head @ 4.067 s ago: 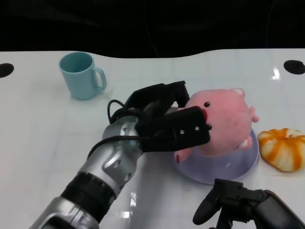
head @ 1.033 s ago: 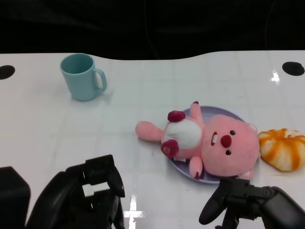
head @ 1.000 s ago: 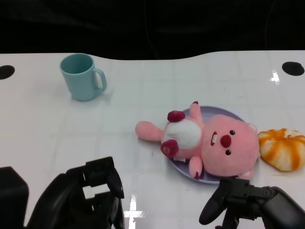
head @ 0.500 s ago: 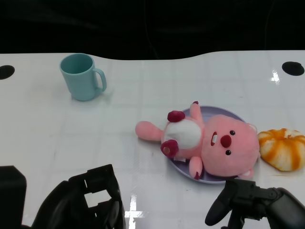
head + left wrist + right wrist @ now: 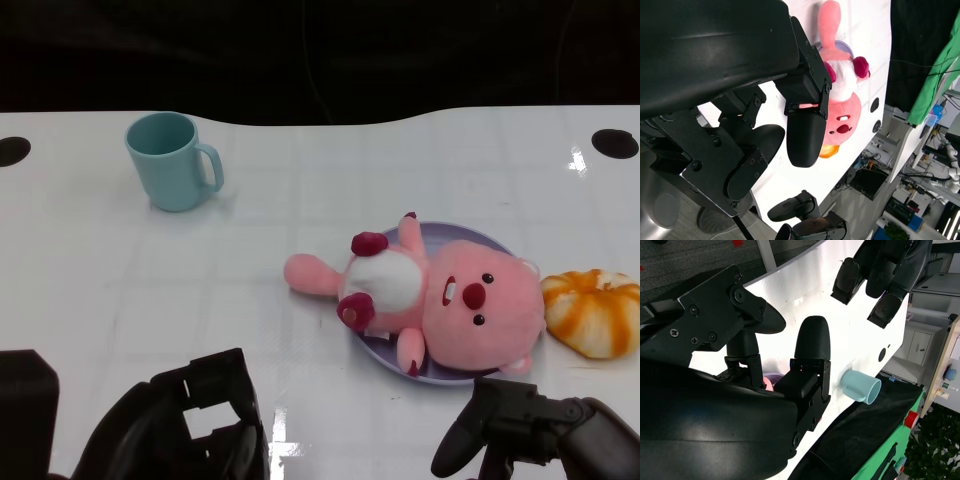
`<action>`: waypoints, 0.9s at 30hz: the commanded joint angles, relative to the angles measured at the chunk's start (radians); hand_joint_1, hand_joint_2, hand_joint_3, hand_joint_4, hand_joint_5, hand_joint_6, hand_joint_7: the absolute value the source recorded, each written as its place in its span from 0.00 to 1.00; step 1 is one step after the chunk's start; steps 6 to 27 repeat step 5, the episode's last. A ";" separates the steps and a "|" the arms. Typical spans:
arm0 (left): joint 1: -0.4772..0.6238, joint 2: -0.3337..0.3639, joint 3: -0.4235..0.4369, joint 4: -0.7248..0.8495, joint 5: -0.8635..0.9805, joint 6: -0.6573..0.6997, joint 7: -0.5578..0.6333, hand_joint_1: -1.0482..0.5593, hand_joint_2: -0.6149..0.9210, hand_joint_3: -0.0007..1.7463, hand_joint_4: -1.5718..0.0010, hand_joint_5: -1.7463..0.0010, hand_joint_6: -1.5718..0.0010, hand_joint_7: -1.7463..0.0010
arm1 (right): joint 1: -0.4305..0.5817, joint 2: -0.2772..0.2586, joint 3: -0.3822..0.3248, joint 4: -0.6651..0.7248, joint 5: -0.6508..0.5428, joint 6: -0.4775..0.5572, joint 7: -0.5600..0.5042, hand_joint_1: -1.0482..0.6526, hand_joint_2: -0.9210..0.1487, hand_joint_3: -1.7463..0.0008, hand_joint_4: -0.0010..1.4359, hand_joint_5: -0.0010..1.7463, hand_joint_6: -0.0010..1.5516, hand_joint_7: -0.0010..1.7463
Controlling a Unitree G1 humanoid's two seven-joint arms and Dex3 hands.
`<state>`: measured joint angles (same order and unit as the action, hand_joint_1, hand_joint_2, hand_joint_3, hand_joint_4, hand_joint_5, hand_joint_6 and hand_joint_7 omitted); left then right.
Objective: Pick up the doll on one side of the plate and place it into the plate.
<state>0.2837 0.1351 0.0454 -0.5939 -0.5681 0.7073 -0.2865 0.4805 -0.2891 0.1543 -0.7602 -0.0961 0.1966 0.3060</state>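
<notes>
**Inspector:** Pink plush, white belly, dark red feet and nose: the doll (image 5: 430, 300) lies on its back across the lavender plate (image 5: 500, 245). Head and trunk sit over the plate; one pink limb reaches past the rim onto the white table (image 5: 150, 270). Confirm hand positions.

**Assistant:** The left hand (image 5: 190, 425) is at the near edge of the table, low in the head view, well apart from the doll and to its left. Its fingers are closed and nothing is in them. The left wrist view shows the same hand (image 5: 785, 130) with fingers closed, the doll (image 5: 840, 95) beyond them, untouched.

**Inspector:** And the right?

**Assistant:** The right hand (image 5: 530, 435) is also at the near edge, just in front of the plate, close to the doll's head but not touching it. Fingers apart, holding nothing. The right wrist view confirms the right hand (image 5: 785, 360) is empty, with the left hand (image 5: 880, 275) visible across the table.

**Inspector:** Surroundings?

**Assistant:** An orange-and-white striped pumpkin-shaped toy (image 5: 595, 310) lies just beside the plate on the right side of the head view; whether it touches the rim, I cannot tell. A light teal mug (image 5: 172, 160) stands upright at the far left, well apart from the plate, its handle facing the plate side.
</notes>
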 commanded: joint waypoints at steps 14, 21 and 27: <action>-0.008 0.022 0.005 0.019 -0.004 -0.028 -0.018 0.57 0.59 0.91 0.40 0.00 0.48 0.06 | 0.000 -0.010 -0.005 -0.002 0.006 -0.006 0.003 0.57 0.38 0.38 0.46 0.90 0.40 0.69; -0.008 0.022 0.005 0.019 -0.004 -0.028 -0.018 0.57 0.59 0.91 0.40 0.00 0.48 0.06 | 0.000 -0.010 -0.005 -0.002 0.006 -0.006 0.003 0.57 0.38 0.38 0.46 0.90 0.40 0.69; -0.008 0.022 0.005 0.019 -0.004 -0.028 -0.018 0.57 0.59 0.91 0.40 0.00 0.48 0.06 | 0.000 -0.010 -0.005 -0.002 0.006 -0.006 0.003 0.57 0.38 0.38 0.46 0.90 0.40 0.69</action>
